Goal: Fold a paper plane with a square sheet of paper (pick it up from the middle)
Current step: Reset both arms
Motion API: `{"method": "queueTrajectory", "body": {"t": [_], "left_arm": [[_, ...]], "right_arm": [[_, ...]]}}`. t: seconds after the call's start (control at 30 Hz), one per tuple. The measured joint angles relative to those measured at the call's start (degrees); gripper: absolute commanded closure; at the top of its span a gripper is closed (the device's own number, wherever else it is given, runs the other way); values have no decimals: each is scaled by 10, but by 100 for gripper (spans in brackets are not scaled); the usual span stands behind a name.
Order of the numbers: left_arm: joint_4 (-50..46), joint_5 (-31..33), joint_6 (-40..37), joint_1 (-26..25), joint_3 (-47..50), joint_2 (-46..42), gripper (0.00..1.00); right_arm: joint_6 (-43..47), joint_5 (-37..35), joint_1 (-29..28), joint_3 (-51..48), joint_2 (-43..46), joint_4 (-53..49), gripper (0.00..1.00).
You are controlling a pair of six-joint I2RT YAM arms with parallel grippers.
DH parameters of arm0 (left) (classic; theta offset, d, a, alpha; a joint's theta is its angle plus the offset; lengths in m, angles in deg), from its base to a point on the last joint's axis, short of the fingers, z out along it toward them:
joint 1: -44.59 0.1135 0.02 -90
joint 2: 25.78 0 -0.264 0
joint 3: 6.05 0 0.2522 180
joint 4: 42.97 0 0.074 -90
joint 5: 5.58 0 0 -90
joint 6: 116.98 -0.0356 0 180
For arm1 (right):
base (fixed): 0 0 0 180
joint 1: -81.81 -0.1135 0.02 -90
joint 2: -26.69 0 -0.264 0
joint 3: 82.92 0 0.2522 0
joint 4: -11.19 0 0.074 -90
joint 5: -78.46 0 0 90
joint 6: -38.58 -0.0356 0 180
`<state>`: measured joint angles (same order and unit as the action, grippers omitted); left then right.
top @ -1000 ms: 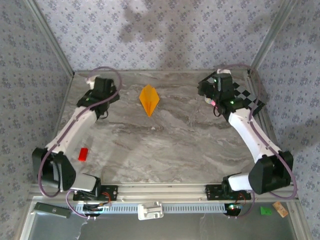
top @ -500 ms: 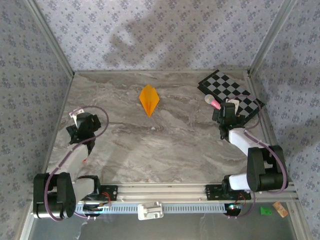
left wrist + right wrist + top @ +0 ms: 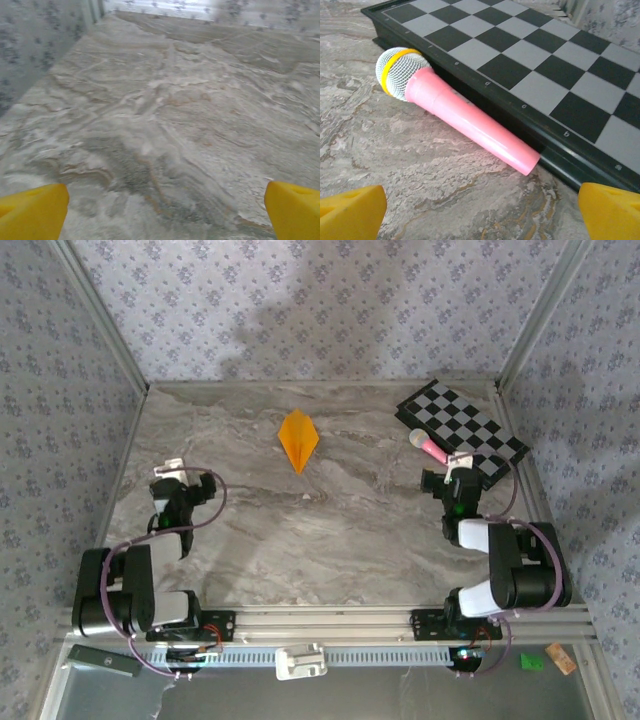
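The square sheet of paper lies folded as the paper plane point(image 3: 298, 440), a narrow orange-yellow kite with a centre crease, flat on the marble table at the far middle. My left gripper point(image 3: 184, 483) sits low at the near left, well short of the plane. In the left wrist view its yellow fingertips point(image 3: 31, 211) stand wide apart, and the left gripper point(image 3: 162, 215) is open over bare marble. At the near right, my right gripper point(image 3: 452, 478) is also open. The right gripper point(image 3: 482, 215) has only tabletop between its fingers.
A black-and-white checkered board point(image 3: 462, 428) lies at the far right. A pink microphone point(image 3: 428, 447) rests against its near edge, just ahead of the right gripper; the microphone point(image 3: 460, 112) and board point(image 3: 545, 60) show close up. Patterned walls enclose the table.
Both arms have drawn back from the far side of the table and folded down near their bases. The paper plane has stayed put.
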<state>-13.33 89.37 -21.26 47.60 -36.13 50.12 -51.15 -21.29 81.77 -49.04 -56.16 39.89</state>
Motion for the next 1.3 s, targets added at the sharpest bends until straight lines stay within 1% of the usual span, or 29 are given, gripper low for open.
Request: {"method": "queueTrajectory", "body": {"t": [0.1,0.2,0.3,0.43,0.6,0.77,1.3], "left_arm": [[36,-33,-13,0,0,39,0],[68,-55,-20,0,0,76,0],[81,-63,-23,0,-3,104,0],[80,-64,-23,0,-14,113,0],[49,-15,-25,-21,-59,116,0],[41,5,-29,-30,-64,116,0],[30,11,-29,-30,-64,116,0]], "right_arm": [[3,25,7,-8,-30,43,0],[5,46,9,-8,-41,59,0],[7,57,9,-6,-41,66,0],[7,66,11,8,-42,56,0],[7,72,13,12,-42,54,0],[7,75,13,12,-42,53,0],[7,76,13,12,-42,49,0]]}}
